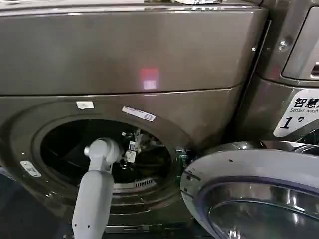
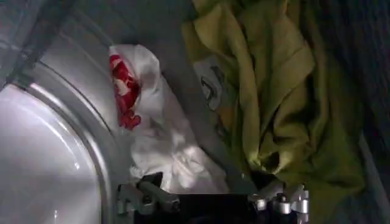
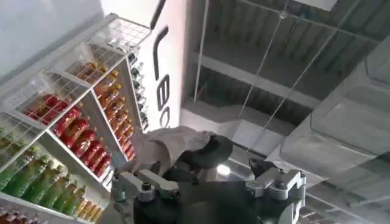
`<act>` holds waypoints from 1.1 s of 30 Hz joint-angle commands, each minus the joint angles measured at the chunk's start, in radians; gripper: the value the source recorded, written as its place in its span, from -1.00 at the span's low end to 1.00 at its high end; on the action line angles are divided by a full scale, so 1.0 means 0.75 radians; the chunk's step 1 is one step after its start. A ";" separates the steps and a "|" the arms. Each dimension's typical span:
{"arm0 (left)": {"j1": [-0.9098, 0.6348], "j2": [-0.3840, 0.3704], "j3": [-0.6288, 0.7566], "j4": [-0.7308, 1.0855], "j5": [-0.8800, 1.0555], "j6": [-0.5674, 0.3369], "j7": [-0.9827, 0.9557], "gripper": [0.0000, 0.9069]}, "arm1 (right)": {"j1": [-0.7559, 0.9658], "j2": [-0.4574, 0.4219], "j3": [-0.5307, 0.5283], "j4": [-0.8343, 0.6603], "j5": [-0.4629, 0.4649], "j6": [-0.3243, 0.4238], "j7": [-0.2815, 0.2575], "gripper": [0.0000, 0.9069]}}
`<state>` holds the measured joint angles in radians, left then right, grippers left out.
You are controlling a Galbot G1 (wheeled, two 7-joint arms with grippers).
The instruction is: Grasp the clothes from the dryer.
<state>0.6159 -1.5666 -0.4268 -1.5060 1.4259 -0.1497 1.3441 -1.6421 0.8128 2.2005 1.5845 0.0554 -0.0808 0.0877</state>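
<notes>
The dryer (image 1: 199, 55) is a bronze-grey front-loader whose round port (image 1: 107, 152) stands open. My left arm reaches through the port, and my left gripper (image 1: 133, 149) is inside the dark drum. The clothes lie on the drum wall: a white garment with a red print (image 2: 155, 137) beside a yellow-green one (image 2: 274, 97). My left gripper (image 2: 210, 185) hovers close over them, open, its fingers (image 2: 146, 196) spread wide with the white fabric's edge between them. My right gripper (image 3: 207, 179) is parked away from the dryer, open and holding nothing, pointing up at a ceiling.
The glass door (image 1: 254, 199) with its pale grey rim hangs open at the port's lower right. A second machine with a white "1" label (image 1: 299, 117) stands close on the right. A shelf of bottled drinks (image 3: 67, 140) shows in the right wrist view.
</notes>
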 commanded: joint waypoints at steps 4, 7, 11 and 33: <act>0.003 -0.002 0.023 0.117 -0.114 0.023 0.003 1.00 | 0.005 -0.002 -0.003 -0.001 -0.002 0.001 0.001 1.00; 0.010 -0.001 0.038 0.123 -0.128 0.027 0.003 1.00 | 0.005 -0.002 -0.003 -0.003 -0.001 0.002 0.001 1.00; 0.017 0.000 0.052 0.150 -0.151 0.033 0.003 1.00 | 0.005 -0.005 -0.002 -0.005 -0.001 0.002 0.001 1.00; 0.006 0.008 0.071 0.227 -0.260 0.036 0.004 -1.00 | 0.005 0.002 -0.003 -0.004 -0.001 0.003 0.001 1.00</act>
<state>0.6152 -1.5617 -0.3757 -1.3546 1.2452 -0.1232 1.3495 -1.6386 0.8128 2.1988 1.5812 0.0544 -0.0789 0.0882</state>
